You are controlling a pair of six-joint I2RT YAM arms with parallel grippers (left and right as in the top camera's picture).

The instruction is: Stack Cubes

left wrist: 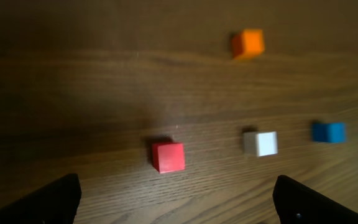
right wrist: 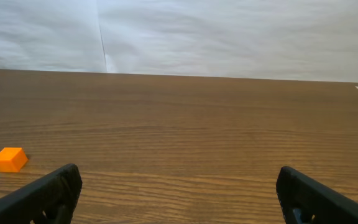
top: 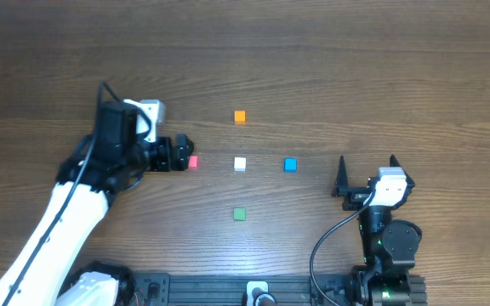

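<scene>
Left fingers (left wrist: 51, 199) were spread wide, nothing held; red cube (left wrist: 168, 155) was seen on the counter (top: 398, 68) just ahead, seemingly untouched. Right fingers (right wrist: 42, 196) were likewise opened wide, empty.

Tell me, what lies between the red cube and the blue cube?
The white cube sits between the red cube and the blue cube, as the top view shows.

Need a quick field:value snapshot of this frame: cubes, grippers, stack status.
cubes: red cube, white cube, blue cube, orange cube, green cube
layout: all apart, each sitting on the table
left gripper: open, holding nothing, red cube just ahead of it
right gripper: open, holding nothing, near its base
stack: not begun
</scene>
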